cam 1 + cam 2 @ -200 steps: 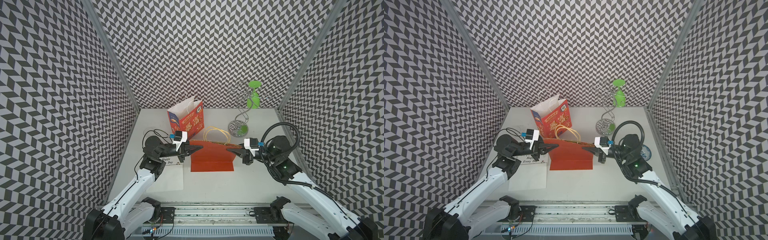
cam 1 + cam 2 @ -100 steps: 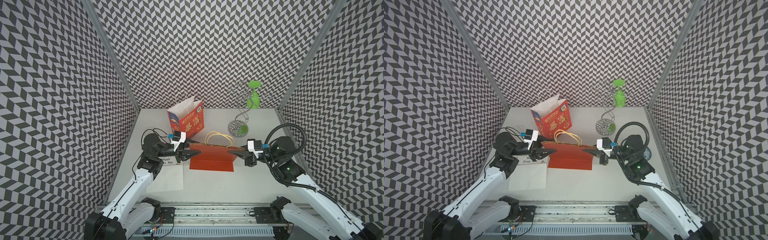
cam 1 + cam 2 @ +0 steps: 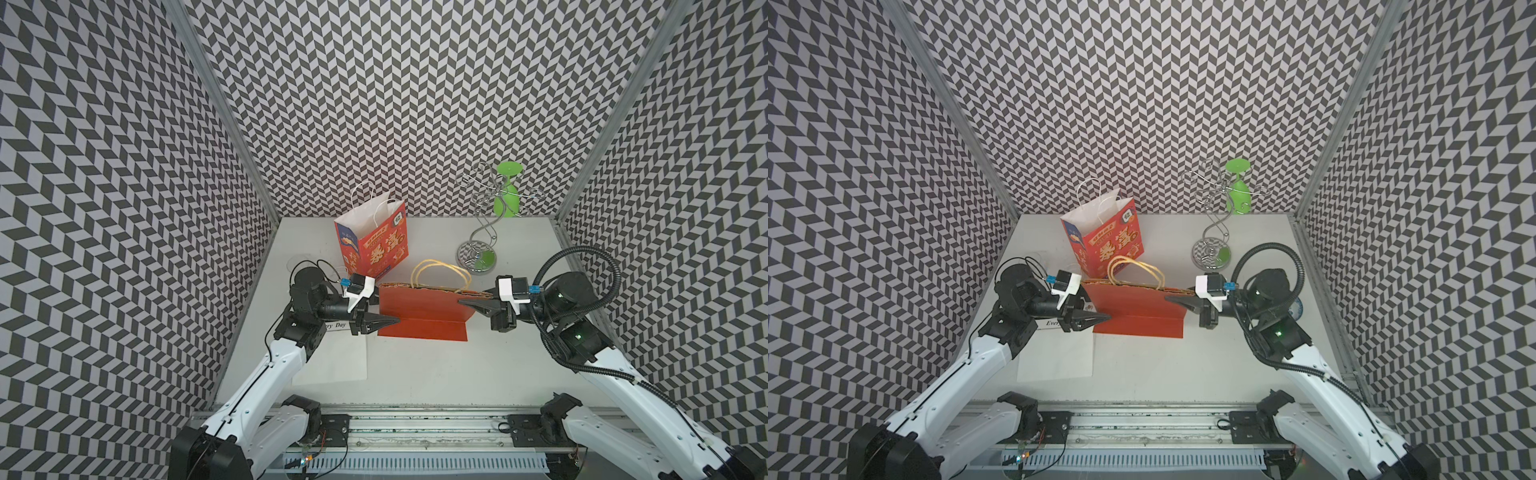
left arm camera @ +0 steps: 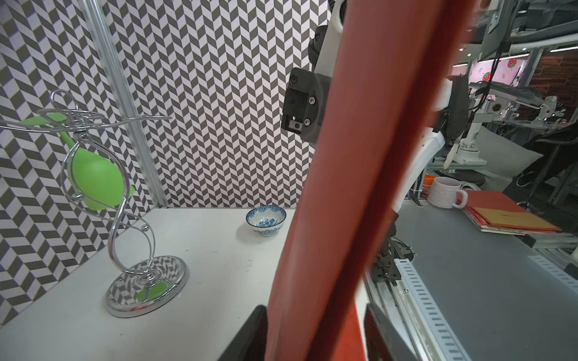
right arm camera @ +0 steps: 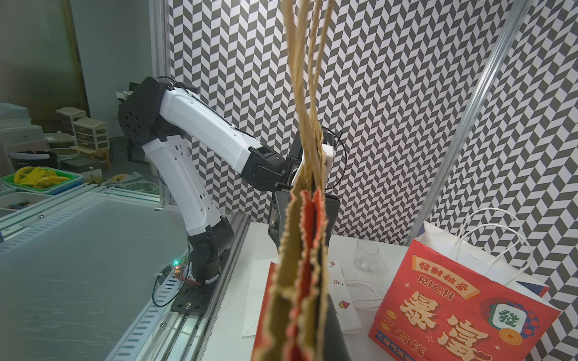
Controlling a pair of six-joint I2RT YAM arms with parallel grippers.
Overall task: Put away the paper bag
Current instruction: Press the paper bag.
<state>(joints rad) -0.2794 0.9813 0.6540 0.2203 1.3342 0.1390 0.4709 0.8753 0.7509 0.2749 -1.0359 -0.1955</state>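
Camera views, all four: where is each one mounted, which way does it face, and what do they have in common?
Top views: high over the front rail, facing down toward the back wall; both arms, left gripper and right gripper show.
Left wrist: on the left arm, facing the right arm, chrome stand and bowl; own fingers show.
Right wrist: on the right arm, facing the left arm and printed bag; one own finger shows.
Shared: all four show the red bag; the top views nearly match.

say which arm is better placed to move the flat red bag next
Right: right end effector is shut on the flat red bag at its top edge; left end effector has jaws apart.
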